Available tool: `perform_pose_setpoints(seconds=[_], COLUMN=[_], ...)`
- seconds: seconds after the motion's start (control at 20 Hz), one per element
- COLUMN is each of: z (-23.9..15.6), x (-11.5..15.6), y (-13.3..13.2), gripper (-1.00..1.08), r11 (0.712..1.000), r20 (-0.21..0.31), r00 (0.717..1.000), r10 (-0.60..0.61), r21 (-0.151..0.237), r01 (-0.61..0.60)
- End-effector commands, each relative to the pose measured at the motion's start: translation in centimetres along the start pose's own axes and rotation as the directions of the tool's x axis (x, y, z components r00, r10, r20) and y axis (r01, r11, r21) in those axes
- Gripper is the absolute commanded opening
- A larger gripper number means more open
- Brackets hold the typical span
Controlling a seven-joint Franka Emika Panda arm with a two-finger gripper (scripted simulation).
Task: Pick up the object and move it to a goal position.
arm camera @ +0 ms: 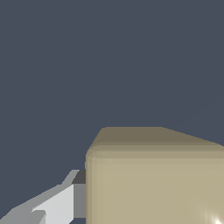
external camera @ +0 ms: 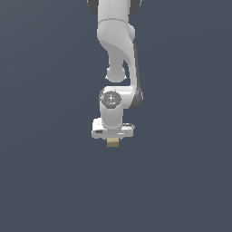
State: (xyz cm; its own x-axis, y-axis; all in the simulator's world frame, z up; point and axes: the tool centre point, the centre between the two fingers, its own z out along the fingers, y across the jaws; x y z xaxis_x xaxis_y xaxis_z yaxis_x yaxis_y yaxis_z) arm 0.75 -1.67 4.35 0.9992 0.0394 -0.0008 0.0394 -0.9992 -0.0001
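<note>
plain grey backdrop, cube (external camera: 113, 143) half hidden under fingers (arm camera: 65, 203)

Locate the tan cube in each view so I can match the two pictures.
Exterior view: the tan cube peeks out just under the white tool, near the picture's centre, mostly hidden by it.
Wrist view: the cube fills the foreground, with one finger against its side.
Shared landmark: the white tool itself, directly against the cube in both views.
</note>
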Motion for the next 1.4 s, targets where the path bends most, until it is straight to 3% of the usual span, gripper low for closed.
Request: perform_pose_setpoints(seconds=[0.0,0.5,1.35], z=[-0.6,-6.7,-25.6], x=[0.0,-0.7,-2.6], y=[-0.3,-3.1,-11.6], gripper=[-1.0,-1.0,-1.0], r11=[1.0,1.0,1.0], r20=[-0.001,-0.001,-0.001], r00=[1.0,1.0,1.0], r10=[0.0,0.0,0.0], r21=[0.0,-0.001,-0.002], r01=[0.0,0.0,0.0])
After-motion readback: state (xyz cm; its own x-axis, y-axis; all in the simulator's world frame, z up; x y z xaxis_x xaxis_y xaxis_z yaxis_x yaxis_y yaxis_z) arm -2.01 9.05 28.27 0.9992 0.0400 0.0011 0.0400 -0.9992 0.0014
